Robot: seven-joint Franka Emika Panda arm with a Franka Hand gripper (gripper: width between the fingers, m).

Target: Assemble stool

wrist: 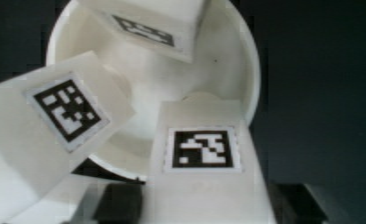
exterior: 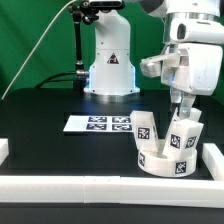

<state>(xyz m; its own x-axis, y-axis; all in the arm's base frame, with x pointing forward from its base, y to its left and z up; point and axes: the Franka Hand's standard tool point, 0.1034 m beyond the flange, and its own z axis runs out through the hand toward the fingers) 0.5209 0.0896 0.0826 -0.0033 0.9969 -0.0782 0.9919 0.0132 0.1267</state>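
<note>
The round white stool seat [exterior: 158,161] lies at the exterior view's right, near the front rail. Three blocky tagged legs stand on it: one [exterior: 146,128] on its left side, two [exterior: 186,136] on its right. My gripper [exterior: 181,112] comes down from above onto one of the right legs. In the wrist view that leg [wrist: 203,150] fills the space between my two dark fingers [wrist: 119,205], which press against its sides; the gripper [wrist: 206,203] is shut on it. Another leg [wrist: 64,105] leans alongside, and the third leg shows at the seat's [wrist: 242,70] far end.
The marker board [exterior: 100,124] lies flat in front of the robot's base [exterior: 108,70]. White border rails run along the front [exterior: 100,188], the right [exterior: 213,158] and the left [exterior: 3,152] of the black table.
</note>
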